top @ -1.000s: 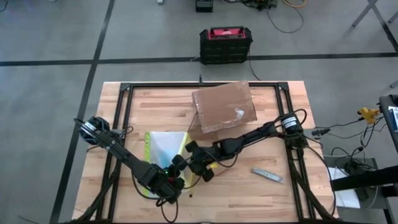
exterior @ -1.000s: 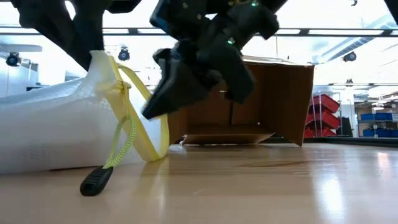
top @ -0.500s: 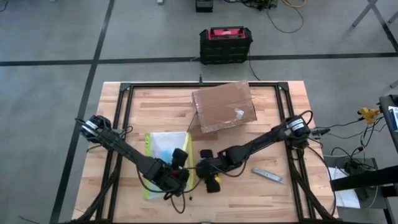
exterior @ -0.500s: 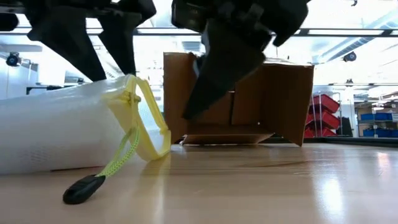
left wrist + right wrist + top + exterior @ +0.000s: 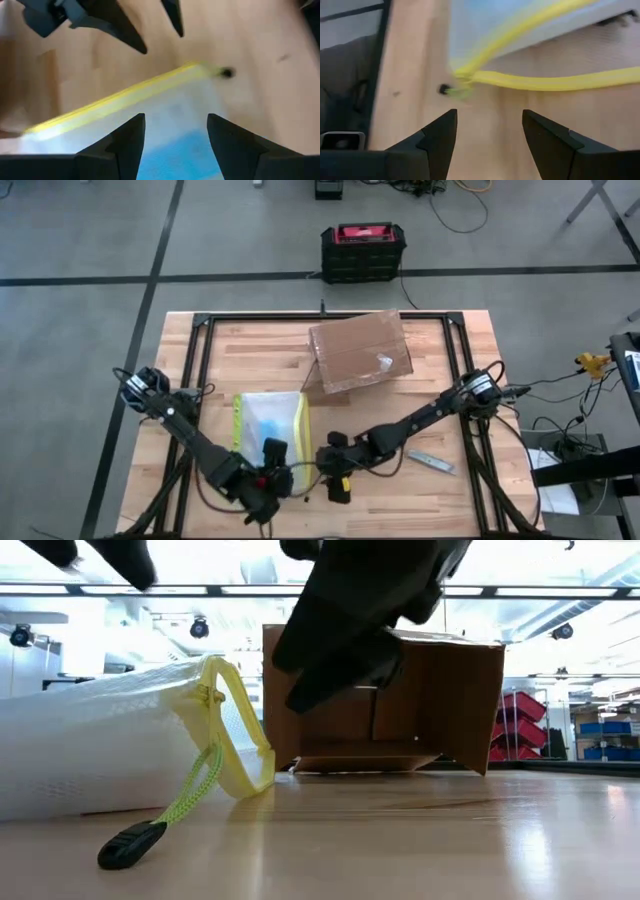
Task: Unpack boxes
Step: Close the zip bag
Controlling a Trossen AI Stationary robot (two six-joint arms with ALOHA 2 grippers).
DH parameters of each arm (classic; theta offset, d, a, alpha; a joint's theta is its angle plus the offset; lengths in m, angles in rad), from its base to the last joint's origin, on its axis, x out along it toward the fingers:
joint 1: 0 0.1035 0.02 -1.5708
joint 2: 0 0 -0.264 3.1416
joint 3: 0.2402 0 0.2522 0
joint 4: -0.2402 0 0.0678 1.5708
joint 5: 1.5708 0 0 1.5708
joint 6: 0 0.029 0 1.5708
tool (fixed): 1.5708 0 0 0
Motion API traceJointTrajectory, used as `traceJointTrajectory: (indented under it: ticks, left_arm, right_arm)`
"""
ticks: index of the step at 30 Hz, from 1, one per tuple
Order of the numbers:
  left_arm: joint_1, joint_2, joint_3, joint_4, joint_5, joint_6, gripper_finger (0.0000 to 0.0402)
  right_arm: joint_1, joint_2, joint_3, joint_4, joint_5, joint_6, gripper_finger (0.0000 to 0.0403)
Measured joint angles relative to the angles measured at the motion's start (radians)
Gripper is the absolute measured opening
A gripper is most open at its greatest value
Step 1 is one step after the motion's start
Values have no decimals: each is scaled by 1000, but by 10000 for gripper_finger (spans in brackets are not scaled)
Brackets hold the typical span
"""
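The carton (image 5: 358, 352) lies at the far middle of the worktop (image 5: 440, 500), its open side seen in the low view. The pouch (image 5: 268, 422) lies left of centre. The left tool (image 5: 276, 463) is held over the pouch's near end, fingers apart, empty. The right tool (image 5: 334, 465) is seen just right of it, fingers apart, empty.

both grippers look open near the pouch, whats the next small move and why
Probably bring both grippers down to the pouch and close them on it: the left gripper and right gripper are open and empty, the pouch lies on the table, outside the carton.
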Motion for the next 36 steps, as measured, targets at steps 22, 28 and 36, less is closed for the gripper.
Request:
traceJointTrajectory:
  ticks: [22, 28, 36]
  left_arm:
    - [-36, 269, 2, 236, -192, -304, 164]
    - [-35, 320, 1, 203, -186, -367, 164]
    - [-18, 318, 1, 141, -217, -454, 158]
  right_arm:
    - [120, 99, -121, 372, 317, 169, 223]
    - [114, 172, -121, 462, 314, 145, 209]
    - [113, 253, -92, 576, 364, 189, 208]
